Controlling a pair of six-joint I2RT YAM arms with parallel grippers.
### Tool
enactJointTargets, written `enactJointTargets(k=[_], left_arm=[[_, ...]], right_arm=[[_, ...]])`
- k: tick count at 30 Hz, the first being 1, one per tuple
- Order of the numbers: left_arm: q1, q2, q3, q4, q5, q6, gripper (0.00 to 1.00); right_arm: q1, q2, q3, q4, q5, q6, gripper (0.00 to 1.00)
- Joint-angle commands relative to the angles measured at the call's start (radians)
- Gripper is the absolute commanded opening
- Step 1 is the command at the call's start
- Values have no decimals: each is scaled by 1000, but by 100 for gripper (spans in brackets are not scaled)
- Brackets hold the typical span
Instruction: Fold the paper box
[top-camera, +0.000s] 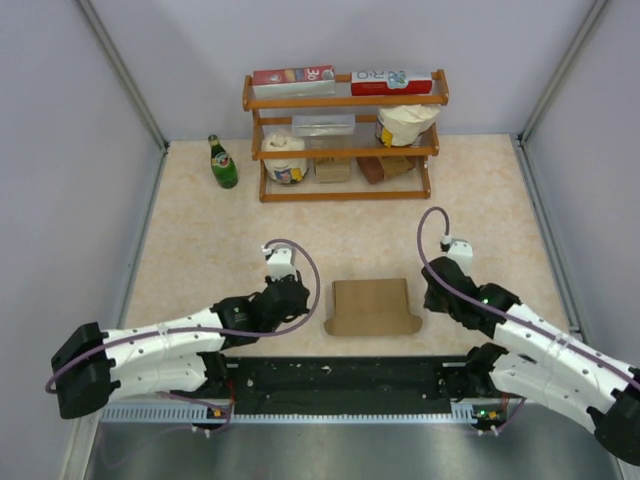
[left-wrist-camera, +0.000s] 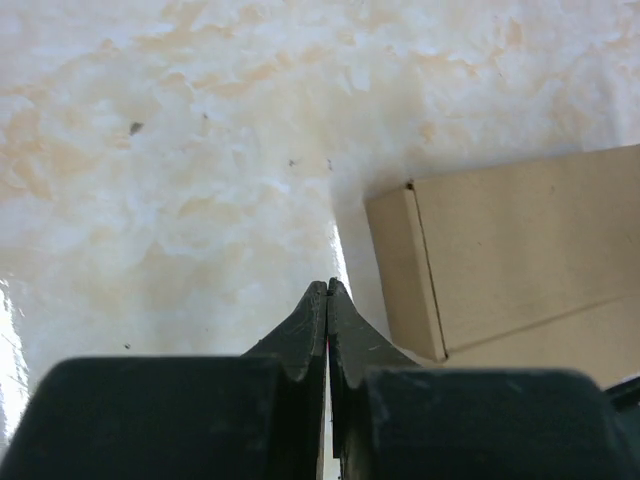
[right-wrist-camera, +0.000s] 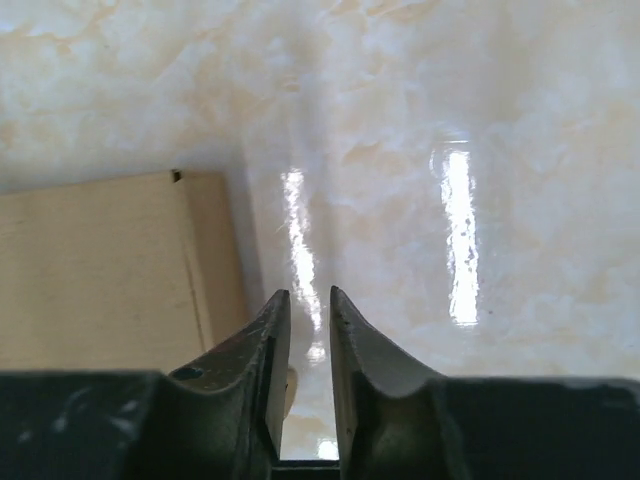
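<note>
– Between the two grippers, flat on the table (top-camera: 200, 220): the paper box (top-camera: 372, 307), plain brown, unprinted.
– Long axis?
– Side to side, running from one gripper toward the other. Each short end faces a set of fingers. Two small tabs flare out at the corners of the edge nearer the arm bases; the far edge is straight.
– Left gripper (left-wrist-camera: 328, 292)?
– Fingers pressed together, tips meeting, nothing between them. The box (left-wrist-camera: 510, 250) lies just to their right, its short end a narrow strip set off by a crease. Tips rest over bare tabletop.
– Touching the box?
– Cannot tell; the corner sits very close to the right-hand finger.
– Right gripper (right-wrist-camera: 308, 300)?
– Fingers a narrow slit apart, nothing held in the gap. The box (right-wrist-camera: 100, 270) lies just to their left, again with a creased strip at its end. Contact with the left-hand finger: cannot tell.
– Box upright anywhere?
– No, it reads as lying flat in the overhead view.
</note>
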Motion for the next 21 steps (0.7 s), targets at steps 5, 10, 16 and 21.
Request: enactJointTargets(k=[5, 10, 16, 21], left_arm=[[55, 165, 34, 126, 114, 103, 0], [69, 274, 55, 215, 182, 126, 0], [77, 304, 78, 289, 226, 169, 0], [84, 343, 104, 319, 275, 196, 0]], right_arm=[[-23, 216, 78, 44, 44, -27, 1], [-38, 260, 57, 157, -74, -81, 0], [-40, 276, 51, 242, -183, -113, 0], [-43, 313, 61, 273, -220, -119, 0]])
